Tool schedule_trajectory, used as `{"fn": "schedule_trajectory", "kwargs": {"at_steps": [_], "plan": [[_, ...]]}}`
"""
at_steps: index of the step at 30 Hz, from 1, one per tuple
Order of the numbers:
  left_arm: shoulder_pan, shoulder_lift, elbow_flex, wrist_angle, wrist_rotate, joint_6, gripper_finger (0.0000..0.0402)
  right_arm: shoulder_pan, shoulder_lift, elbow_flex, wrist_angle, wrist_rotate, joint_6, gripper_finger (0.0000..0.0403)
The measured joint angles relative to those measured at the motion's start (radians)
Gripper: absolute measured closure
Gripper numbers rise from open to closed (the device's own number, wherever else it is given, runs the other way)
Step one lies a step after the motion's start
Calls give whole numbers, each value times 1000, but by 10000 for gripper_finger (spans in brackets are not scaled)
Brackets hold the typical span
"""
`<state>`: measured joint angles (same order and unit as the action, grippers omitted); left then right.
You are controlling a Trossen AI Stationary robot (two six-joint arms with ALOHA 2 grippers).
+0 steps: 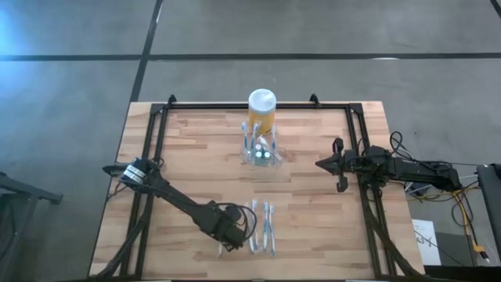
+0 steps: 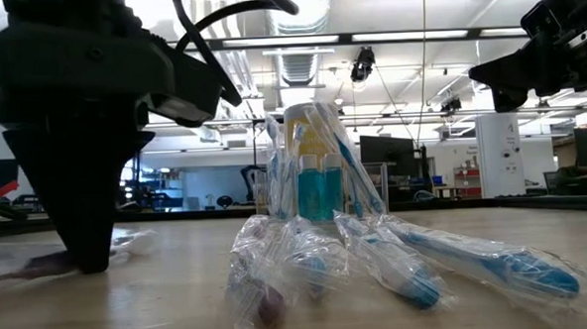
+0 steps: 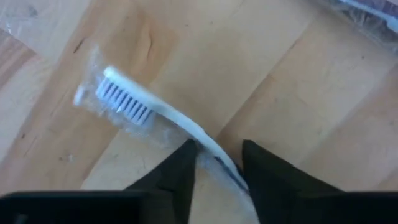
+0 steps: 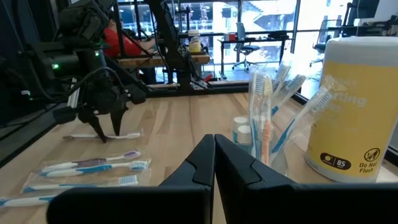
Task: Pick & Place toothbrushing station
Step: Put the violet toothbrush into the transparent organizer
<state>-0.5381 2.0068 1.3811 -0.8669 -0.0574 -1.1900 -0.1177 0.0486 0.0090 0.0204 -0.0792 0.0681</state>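
Across the wooden desk [image 1: 196, 157], the biggest item is a yellow jar [image 1: 261, 111] with a white lid at the far middle. Just in front of it stands the clear station [image 1: 261, 150], with several wrapped brushes upright in it. Four more wrapped brushes [image 1: 263, 227] lie side by side at the near middle. Left of them, the left pincer [image 1: 233, 237] points down at the desk, its fingers [image 3: 177, 177] narrowly astride the handle of a white brush [image 3: 149, 109] lying flat. Over at the right edge, the right pincer [image 1: 338, 166] hovers closed and empty.
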Motion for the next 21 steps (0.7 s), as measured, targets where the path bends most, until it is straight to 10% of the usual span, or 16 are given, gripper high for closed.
{"fn": "schedule_trajectory", "kwargs": {"at_steps": [7, 13, 21], "plan": [[-2, 0, 0, -3, -4, 13, 384, 0, 0, 0, 0, 0, 0, 394], [-8, -19, 2, -3, -49, 89, 380, 0, 0, 0, 0, 0, 0, 394], [-79, -280, -17, -55, -477, 231, 392, 0, 0, 0, 0, 0, -10, 394]]}}
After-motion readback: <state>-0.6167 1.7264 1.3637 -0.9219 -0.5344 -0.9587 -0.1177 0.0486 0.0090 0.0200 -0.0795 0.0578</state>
